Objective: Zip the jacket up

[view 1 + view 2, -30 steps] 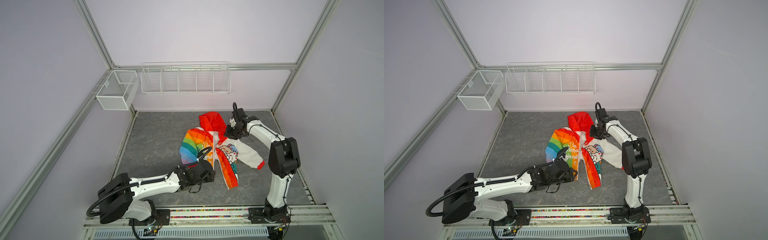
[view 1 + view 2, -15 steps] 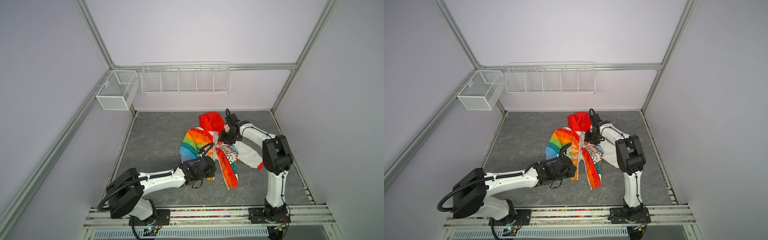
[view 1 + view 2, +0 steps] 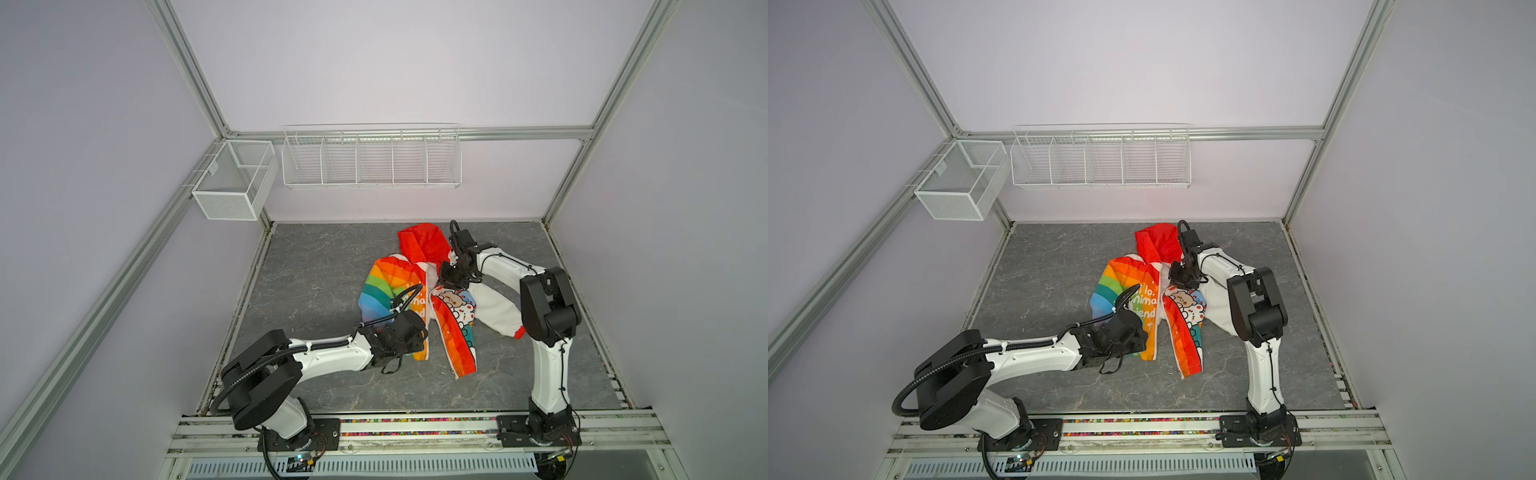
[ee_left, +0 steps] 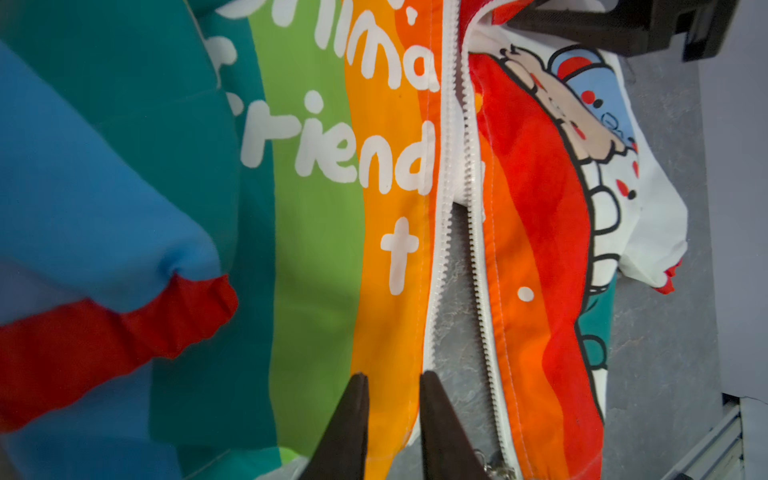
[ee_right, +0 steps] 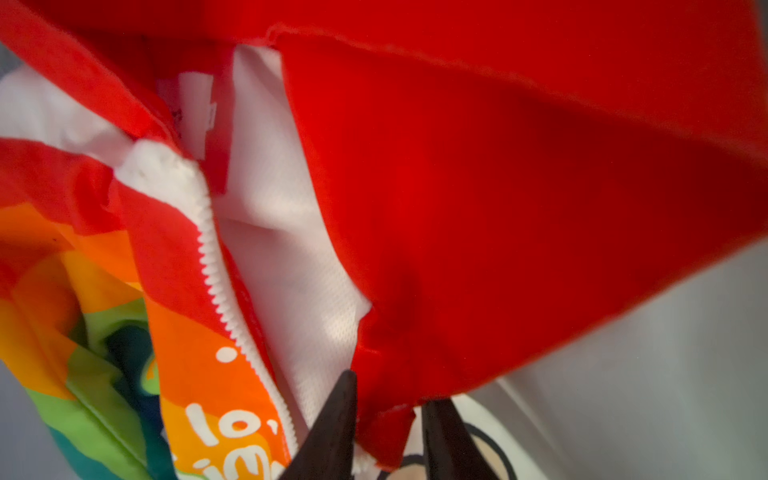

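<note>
Grey marbled tabletop (image 3: 324, 266), mid-frame: the left gripper (image 4: 392, 376), nearly closed, straddled the orange hem of the jacket (image 3: 386, 282), its grip unconfirmed. The right gripper (image 5: 390, 386) was closing around red collar fabric at the far end. Between them ran the open white zipper (image 4: 446, 166), its metal pull (image 4: 496, 470) lying just beside the left gripper, the nearer arm.
</note>
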Robot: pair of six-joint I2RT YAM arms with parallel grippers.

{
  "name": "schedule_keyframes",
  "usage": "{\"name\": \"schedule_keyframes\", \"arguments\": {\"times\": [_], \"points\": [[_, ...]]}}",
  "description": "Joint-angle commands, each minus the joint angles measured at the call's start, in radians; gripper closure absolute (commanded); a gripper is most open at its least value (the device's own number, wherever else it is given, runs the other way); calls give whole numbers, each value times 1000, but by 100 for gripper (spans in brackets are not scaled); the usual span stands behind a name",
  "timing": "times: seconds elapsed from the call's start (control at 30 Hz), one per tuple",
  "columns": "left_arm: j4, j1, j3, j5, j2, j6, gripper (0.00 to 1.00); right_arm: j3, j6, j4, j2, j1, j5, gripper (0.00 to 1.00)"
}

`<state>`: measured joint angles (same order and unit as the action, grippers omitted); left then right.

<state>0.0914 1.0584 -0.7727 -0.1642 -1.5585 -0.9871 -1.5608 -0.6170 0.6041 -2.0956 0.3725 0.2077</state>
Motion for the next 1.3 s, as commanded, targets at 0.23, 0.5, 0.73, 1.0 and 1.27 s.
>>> {"name": "schedule_keyframes", "arguments": {"times": [0.23, 0.5, 0.73, 1.0, 1.27], "points": [[-76, -13, 59, 21, -58, -41, 81, -52, -21, 25, 53, -38, -13, 93], [-95, -14, 68, 39, -85, -48, 84, -166, 4, 100, 32, -70, -38, 93], [-109, -14, 85, 43, -81, -58, 84, -324, 39, 187, -58, -86, -71, 93], [-110, -14, 90, 43, -81, -62, 84, -505, 85, 295, -190, -91, -149, 93], [-92, -17, 89, 33, -66, -65, 84, -516, 130, 324, -186, -97, -177, 66]]}}
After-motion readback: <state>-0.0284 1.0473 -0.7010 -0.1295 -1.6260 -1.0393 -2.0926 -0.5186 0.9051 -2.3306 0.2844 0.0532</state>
